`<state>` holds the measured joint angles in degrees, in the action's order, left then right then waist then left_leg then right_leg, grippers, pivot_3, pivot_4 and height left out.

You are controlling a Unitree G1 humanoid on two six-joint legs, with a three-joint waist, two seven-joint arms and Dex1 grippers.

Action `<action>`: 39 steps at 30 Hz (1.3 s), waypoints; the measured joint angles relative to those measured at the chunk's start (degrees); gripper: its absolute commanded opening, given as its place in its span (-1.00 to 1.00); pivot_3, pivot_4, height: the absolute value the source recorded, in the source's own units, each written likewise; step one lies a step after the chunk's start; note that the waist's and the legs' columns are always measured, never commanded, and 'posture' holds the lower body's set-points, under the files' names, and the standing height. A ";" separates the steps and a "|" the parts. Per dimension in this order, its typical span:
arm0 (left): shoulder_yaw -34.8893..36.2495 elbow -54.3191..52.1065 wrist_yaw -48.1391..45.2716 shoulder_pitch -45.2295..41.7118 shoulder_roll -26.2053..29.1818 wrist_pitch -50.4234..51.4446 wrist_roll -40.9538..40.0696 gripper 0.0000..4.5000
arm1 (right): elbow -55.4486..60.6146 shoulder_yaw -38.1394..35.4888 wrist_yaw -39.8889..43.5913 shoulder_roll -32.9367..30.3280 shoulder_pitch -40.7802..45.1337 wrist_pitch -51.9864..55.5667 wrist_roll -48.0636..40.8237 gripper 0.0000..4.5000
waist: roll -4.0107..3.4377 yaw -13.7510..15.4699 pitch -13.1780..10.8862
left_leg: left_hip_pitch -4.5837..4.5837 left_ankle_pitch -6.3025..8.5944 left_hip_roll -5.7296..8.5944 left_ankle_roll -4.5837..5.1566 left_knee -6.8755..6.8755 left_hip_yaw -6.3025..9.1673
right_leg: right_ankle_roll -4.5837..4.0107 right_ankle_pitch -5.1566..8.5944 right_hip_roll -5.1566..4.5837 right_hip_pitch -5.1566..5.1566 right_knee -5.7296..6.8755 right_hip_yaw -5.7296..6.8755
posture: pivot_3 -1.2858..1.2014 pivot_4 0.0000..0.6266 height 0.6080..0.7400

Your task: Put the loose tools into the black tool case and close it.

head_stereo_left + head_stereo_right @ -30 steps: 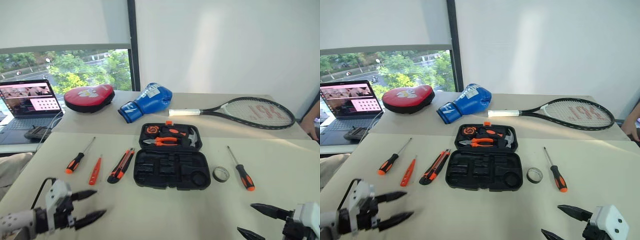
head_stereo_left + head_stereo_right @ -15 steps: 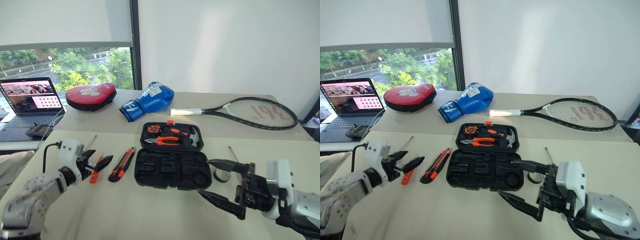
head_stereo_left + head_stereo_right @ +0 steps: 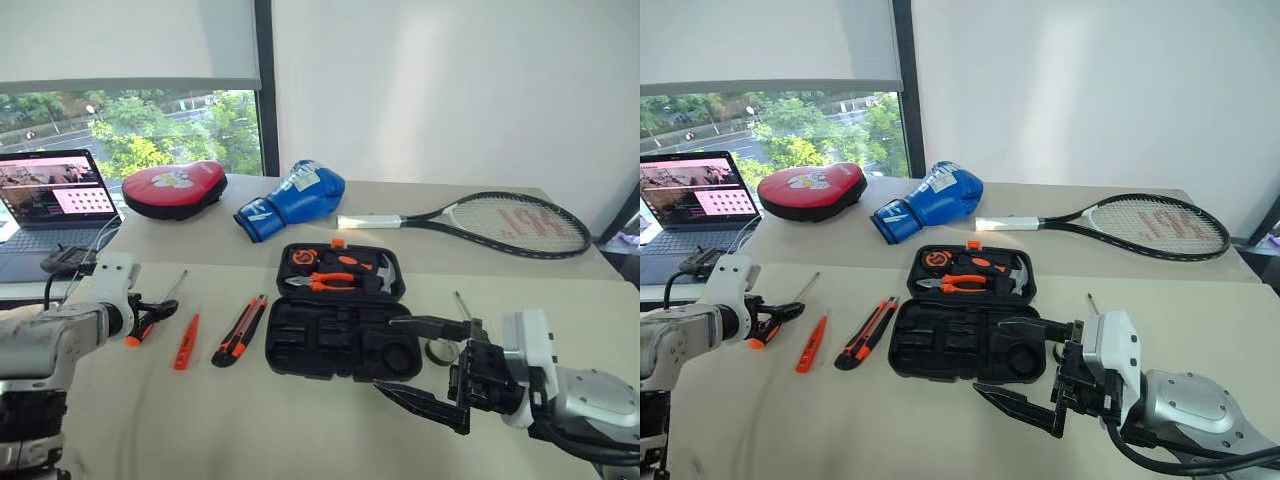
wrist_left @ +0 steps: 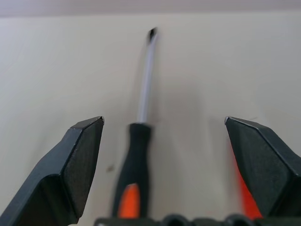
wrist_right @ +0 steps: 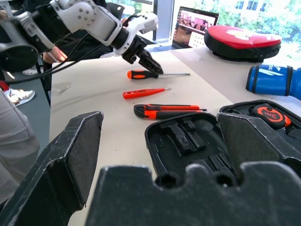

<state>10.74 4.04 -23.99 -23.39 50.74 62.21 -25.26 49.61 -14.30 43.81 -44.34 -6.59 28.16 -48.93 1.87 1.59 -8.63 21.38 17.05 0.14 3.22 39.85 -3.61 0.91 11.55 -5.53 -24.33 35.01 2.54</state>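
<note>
Left gripper [image 4: 162, 141] wide apart over a screwdriver [image 4: 136, 169] near the table's [image 3: 300, 430] left edge – right gripper [image 3: 425, 362] released too

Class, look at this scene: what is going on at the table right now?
A robot is packing loose tools into the open black tool case. Its open left gripper straddles the orange-and-black screwdriver without gripping it. The open right gripper hovers in front of the case. The small orange screwdriver and utility knife lie on the table.
</note>
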 measured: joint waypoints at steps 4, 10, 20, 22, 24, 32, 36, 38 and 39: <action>-4.71 7.82 -6.97 -3.13 2.52 -3.14 2.66 0.14 | 0.26 -0.05 -0.66 -0.07 -0.55 0.00 0.36 1.00 | -0.01 0.07 0.00 | -0.01 0.01 -0.02 0.02 -0.01 0.00 | -0.01 0.00 -0.10 -0.01 0.04 -0.02 | 0.03 -0.52 1.00; -4.68 12.45 -11.70 -3.85 1.29 -13.76 4.97 -0.65 | 1.84 -1.15 -2.51 -0.10 -3.94 0.00 0.40 1.00 | 0.00 0.47 -0.01 | 0.05 0.01 -0.04 0.03 0.01 0.05 | -0.03 0.00 -0.65 -0.04 0.07 -0.11 | 0.03 -0.52 1.00; -27.89 8.95 -50.96 -31.37 -12.63 -29.14 4.07 -0.65 | 6.90 -6.27 -9.64 2.20 -14.87 -0.02 2.29 1.00 | 0.10 1.35 0.01 | 1.06 0.03 0.49 0.54 1.17 -0.02 | 0.26 -0.25 -0.13 -0.25 0.00 0.21 | 0.03 -0.52 1.00; -33.96 16.17 -53.87 -34.48 -16.65 -34.64 9.37 -0.65 | 8.35 -8.25 -10.43 2.52 -17.86 -0.43 2.69 1.00 | 0.12 0.32 0.00 | 0.83 0.34 0.42 1.07 1.17 -0.12 | 0.36 -0.25 -0.05 -0.06 -0.02 -0.02 | 0.03 -0.52 1.00; -35.92 22.16 -54.37 -36.25 -18.78 -39.00 12.98 -0.65 | 8.61 -8.97 -11.12 2.55 -19.81 -1.46 2.83 1.00 | 0.16 -0.64 -0.04 | 0.81 0.40 0.34 1.17 1.18 -0.18 | 0.41 -0.27 0.02 -0.11 -0.02 -0.17 | 0.03 -0.52 1.00; -40.83 44.01 -54.86 -44.51 -25.68 -49.51 26.69 -0.65 | 8.73 -8.71 -17.58 -0.41 -38.75 -18.51 6.33 1.00 | 0.23 -0.88 -0.09 | 0.90 0.44 0.25 1.22 1.21 -0.12 | 0.63 -0.19 0.12 -0.17 0.01 -0.22 | 0.03 -0.52 1.00; -40.84 45.58 -56.05 -44.47 -25.80 -51.14 29.18 -0.65 | 8.78 -7.28 -20.91 -2.28 -42.19 -24.57 8.55 1.00 | 0.24 -0.74 -0.10 | 0.92 0.47 0.23 1.27 1.35 -0.12 | 0.66 -0.18 0.06 -0.16 0.02 -0.22 | 0.03 -0.52 1.00; -40.57 45.82 -56.12 -44.47 -26.46 -51.37 29.76 -0.65 | 8.78 -6.39 -22.47 -3.42 -42.82 -26.09 9.36 1.00 | 0.24 -0.68 -0.10 | 0.93 0.51 0.17 1.33 1.47 -0.11 | 0.66 -0.18 0.04 -0.14 0.06 -0.22 | 0.03 -0.52 1.00; -40.53 45.93 -56.14 -44.39 -26.79 -51.19 29.92 -0.65 | 8.78 -6.23 -23.13 -4.03 -43.19 -26.68 9.52 1.00 | 0.25 -0.65 -0.10 | 0.94 0.52 0.16 1.34 1.49 -0.11 | 0.67 -0.19 0.03 -0.14 0.05 -0.22 | 0.03 -0.52 1.00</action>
<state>-29.79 49.96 -80.13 -67.77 23.95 11.02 4.66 58.39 -20.53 20.67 -48.38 -49.78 1.48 -39.41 2.12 0.93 -8.73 22.32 17.57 0.29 4.57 41.34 -3.73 1.57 11.37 -5.51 -24.47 35.06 2.31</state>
